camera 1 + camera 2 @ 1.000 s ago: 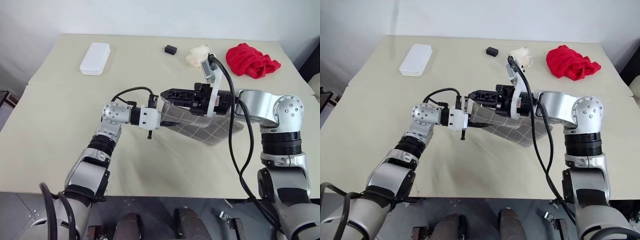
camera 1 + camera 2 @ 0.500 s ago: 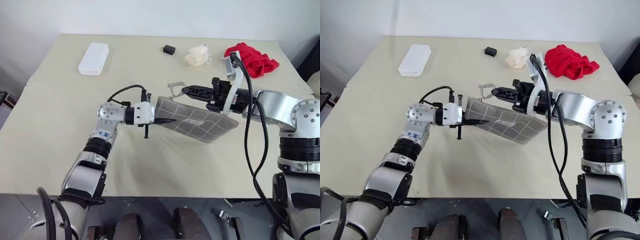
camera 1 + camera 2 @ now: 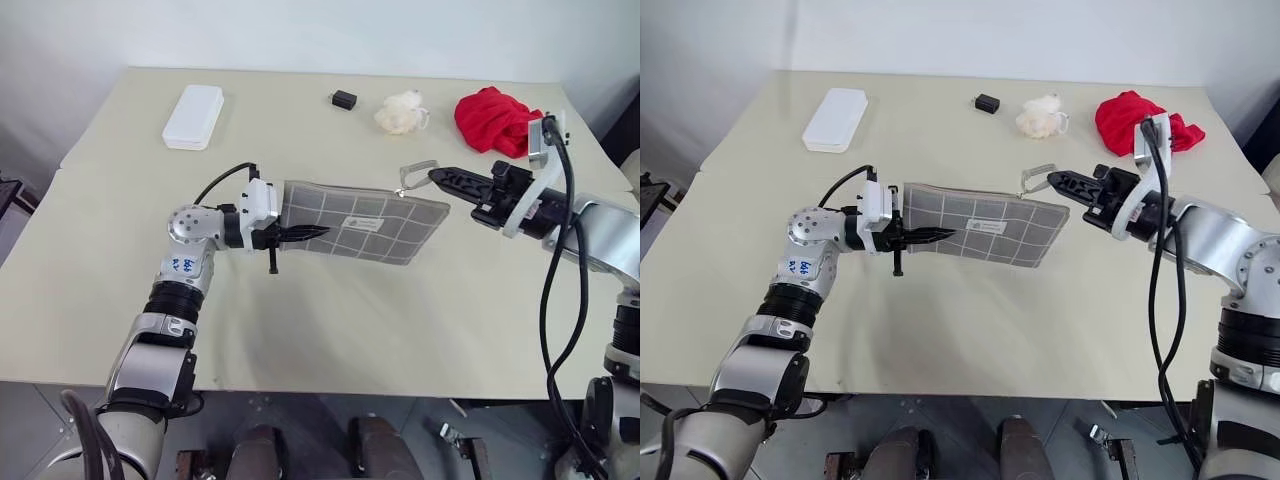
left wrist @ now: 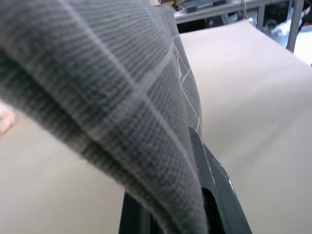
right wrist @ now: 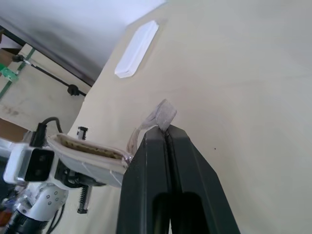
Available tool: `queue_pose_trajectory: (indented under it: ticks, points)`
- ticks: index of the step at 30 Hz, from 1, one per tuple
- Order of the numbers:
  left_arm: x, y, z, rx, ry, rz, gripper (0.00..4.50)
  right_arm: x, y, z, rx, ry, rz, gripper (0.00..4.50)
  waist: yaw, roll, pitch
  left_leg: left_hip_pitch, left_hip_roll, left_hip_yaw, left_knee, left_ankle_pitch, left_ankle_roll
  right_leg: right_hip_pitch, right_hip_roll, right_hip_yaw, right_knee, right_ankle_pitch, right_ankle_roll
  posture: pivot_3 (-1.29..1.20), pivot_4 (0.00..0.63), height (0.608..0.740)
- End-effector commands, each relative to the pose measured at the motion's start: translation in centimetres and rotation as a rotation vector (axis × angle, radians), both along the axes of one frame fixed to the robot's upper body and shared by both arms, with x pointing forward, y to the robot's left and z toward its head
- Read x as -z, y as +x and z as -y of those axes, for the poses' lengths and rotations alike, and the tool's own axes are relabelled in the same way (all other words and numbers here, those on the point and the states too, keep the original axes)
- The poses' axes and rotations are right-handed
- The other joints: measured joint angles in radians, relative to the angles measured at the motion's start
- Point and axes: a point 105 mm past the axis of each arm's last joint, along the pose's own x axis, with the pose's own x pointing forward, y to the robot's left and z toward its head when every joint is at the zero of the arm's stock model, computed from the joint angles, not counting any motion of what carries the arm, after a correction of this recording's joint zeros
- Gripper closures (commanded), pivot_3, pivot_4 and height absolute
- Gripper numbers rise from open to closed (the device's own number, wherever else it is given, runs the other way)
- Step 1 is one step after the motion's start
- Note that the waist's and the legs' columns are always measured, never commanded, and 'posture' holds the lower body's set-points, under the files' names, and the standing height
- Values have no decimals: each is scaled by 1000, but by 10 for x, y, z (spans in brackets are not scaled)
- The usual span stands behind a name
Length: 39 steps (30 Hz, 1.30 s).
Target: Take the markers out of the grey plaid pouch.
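Beige tabletop (image 3: 330, 330) fills the scene, with a pale wall behind its far edge. Above the middle of the table, the pouch (image 3: 350, 222) is stretched out flat between the two arms, its grey plaid face and small white label turned up. The right wrist view catches the open mouth along its top edge, with dotted beige lining inside. No markers can be seen; if any are in the pouch, the fabric hides them.

At 9 o'clock of the pouch, the left gripper (image 3: 300, 232) is clenched on the pouch's left end, with one finger lying over the plaid face. At 3 o'clock, the right gripper (image 3: 443, 177) has its fingers pressed together on the pull loop (image 3: 415, 177), which stands out from the pouch's upper right corner. Whether that loop is a zipper pull or a strap cannot be made out.

Well away from the pouch, along the far side of the table:
- A white case (image 3: 192, 116) lies at 10 o'clock.
- A red cloth (image 3: 497, 121) lies bunched at 2 o'clock.
- A cream clump (image 3: 400, 111) sits at 1 o'clock, just left of the cloth.
- A black block (image 3: 344, 99) sits at 12 o'clock, near the clump.
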Motion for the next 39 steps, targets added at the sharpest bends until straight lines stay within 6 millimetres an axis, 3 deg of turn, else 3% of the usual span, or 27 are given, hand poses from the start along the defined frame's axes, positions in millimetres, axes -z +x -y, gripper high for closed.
queue_pose_trajectory:
  ticks: [1, 8, 15, 16, 21, 24, 31, 34, 39]
  points:
    - [-16, 1, -12, -31, -47, 17, 4500, -14, -9, 24, 72, -11, 88, 4481, 0, 0, 0, 0, 0, 0, 0, 0, 0, 0, 0, 0, 0, 0, 0, 0, 150, 740]
    - [-11, -2, -12, -1, -34, -64, 4500, 3, -15, 55, 163, -82, 88, 4481, 4, 0, 0, 0, -2, 0, 0, 0, 0, 0, 0, 0, 0, 0, 1, 0, 150, 740]
    - [-12, -2, 7, 36, -35, -46, 4500, -18, -26, 47, 131, -56, 240, 4481, 6, 0, 0, 0, -4, 0, 0, 0, 0, 1, 0, 1, -1, 0, 1, 0, 150, 740]
    - [-14, 0, 9, 25, -39, -23, 4500, -21, -36, 44, 76, -74, 280, 4091, 8, 0, 0, 0, -4, 0, 0, 0, 0, 1, 0, 1, 0, 0, 1, 0, 150, 740]
    - [-18, 6, 15, -8, -53, 56, 4500, -8, -51, 74, 154, -307, 366, 2680, 35, 0, 0, 0, -6, 1, 0, 0, 0, 1, 1, 0, -4, 1, 2, 0, 150, 740]
    - [-18, 7, 16, -7, -53, 64, 4500, -2, -63, 80, 118, -324, 388, 1707, 43, 0, 0, 0, -8, 2, 0, 0, 1, 2, 1, 1, -5, 2, 4, 0, 150, 740]
    - [-24, 14, 17, -60, -63, 143, 4500, 16, -77, 98, 109, -424, 378, 1707, 53, 0, 0, 2, -8, 4, 2, 0, 1, 3, 2, 2, -7, 2, 4, 0, 150, 740]
    - [-23, 13, 19, -53, -10, 241, 4500, 0, -72, 94, 114, -444, 444, 2370, 51, 0, 0, 2, -8, 4, 3, 0, 1, 2, 2, 4, -7, 3, 5, 0, 150, 740]
    - [-21, 8, 36, 8, 30, 332, 4500, -10, -55, 54, -7, -648, 529, 4015, 51, 1, 0, 4, -8, 5, 4, 0, 1, 2, 2, 4, -5, 3, 5, 0, 150, 740]
